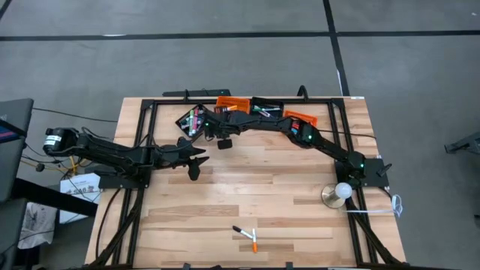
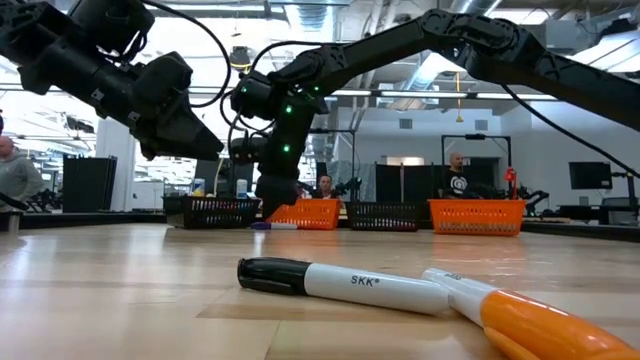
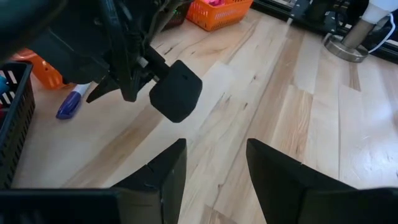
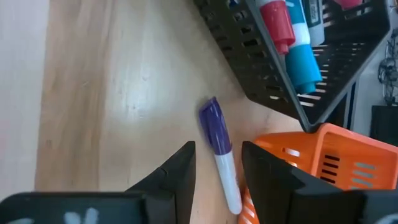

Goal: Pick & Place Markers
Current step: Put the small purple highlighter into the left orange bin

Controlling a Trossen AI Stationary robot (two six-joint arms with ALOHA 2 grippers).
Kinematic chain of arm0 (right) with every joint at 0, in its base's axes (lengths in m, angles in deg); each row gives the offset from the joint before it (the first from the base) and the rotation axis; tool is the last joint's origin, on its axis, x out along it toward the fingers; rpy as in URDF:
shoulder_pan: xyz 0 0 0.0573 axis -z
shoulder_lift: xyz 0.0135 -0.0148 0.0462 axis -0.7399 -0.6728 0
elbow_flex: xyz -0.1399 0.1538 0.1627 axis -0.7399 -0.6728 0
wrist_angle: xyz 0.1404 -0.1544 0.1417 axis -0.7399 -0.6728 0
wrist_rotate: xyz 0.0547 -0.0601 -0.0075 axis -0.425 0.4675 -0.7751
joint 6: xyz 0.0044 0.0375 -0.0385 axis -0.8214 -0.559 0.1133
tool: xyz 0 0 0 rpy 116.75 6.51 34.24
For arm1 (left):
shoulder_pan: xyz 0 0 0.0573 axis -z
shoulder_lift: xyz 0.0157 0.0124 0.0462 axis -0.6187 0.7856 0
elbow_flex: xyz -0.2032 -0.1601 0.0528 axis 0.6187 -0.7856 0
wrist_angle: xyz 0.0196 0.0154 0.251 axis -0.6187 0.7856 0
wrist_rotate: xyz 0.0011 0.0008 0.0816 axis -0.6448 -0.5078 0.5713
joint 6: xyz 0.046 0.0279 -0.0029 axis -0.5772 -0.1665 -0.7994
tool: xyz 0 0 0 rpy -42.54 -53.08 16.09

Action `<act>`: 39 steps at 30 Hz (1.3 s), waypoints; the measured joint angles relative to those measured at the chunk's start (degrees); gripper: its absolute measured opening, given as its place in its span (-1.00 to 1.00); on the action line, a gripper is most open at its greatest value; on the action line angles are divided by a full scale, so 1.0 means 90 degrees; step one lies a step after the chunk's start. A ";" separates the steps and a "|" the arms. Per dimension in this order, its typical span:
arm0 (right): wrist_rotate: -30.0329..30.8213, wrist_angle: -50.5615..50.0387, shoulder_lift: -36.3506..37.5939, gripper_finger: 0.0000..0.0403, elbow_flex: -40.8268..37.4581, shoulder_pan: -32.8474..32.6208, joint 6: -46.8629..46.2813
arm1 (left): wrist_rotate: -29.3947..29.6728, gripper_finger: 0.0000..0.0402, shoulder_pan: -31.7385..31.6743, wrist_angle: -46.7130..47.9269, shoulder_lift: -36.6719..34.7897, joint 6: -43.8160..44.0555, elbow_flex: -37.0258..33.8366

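Observation:
A purple-capped white marker (image 4: 221, 154) lies flat on the table beside the bins; it also shows in the left wrist view (image 3: 73, 103) and the low view (image 2: 272, 226). My right gripper (image 4: 217, 147) is open just above it, one finger on each side of its barrel, and it also shows in the high view (image 1: 216, 135). My left gripper (image 3: 214, 146) is open and empty over bare table, left of centre (image 1: 196, 161). A black-capped marker (image 1: 241, 230) and an orange marker (image 1: 255, 241) lie near the front edge.
Four bins stand along the far edge: a tilted black bin (image 1: 191, 120) holding several markers, an orange bin (image 1: 231, 103), a black bin (image 1: 266, 109) and an orange bin (image 1: 300, 118). A white ball on a round base (image 1: 339, 193) stands at the right.

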 joint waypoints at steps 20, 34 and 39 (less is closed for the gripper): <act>0.0110 0.0064 -0.0002 -0.40 -0.0006 -0.0089 0.0529 | -0.0090 -0.17 0.0010 0.0000 0.0000 0.0142 0.0000; 0.0117 -0.0055 -0.0001 -0.40 -0.0125 -0.0273 0.0358 | -0.0090 -0.17 0.0019 0.0002 0.0000 0.0142 0.0000; 0.0094 -0.0119 0.0044 -0.40 -0.0042 -0.0229 0.0184 | -0.0220 -0.17 0.0022 0.0078 0.0000 -0.0009 0.0000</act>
